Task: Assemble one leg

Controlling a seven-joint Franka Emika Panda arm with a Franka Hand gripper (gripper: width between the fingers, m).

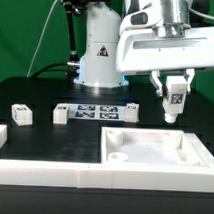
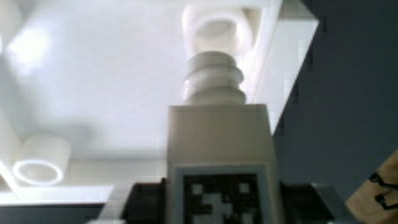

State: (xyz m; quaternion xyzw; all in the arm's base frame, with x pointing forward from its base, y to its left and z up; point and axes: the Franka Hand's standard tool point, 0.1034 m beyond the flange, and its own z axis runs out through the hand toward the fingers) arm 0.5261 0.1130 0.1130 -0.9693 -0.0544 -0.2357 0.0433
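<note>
My gripper [image 1: 175, 96] is shut on a leg [image 1: 175, 100], a small white block with a black-and-white tag, and holds it upright just above the far right corner of the large white tray [image 1: 190, 158]. In the wrist view the leg [image 2: 221, 120] runs out from between the dark fingers [image 2: 143, 203], tag facing the camera. Its ribbed end points at a round socket [image 2: 226, 26] in the tray corner. The tip does not touch the socket. Another round socket [image 2: 39, 160] shows on the tray floor.
Three loose legs lie on the black table: one at the exterior view's left [image 1: 21, 114], one beside the marker board [image 1: 61, 113], one at its right end [image 1: 131, 112]. The marker board [image 1: 95, 113] lies mid-table. A white wall piece [image 1: 33, 170] stands at the front left.
</note>
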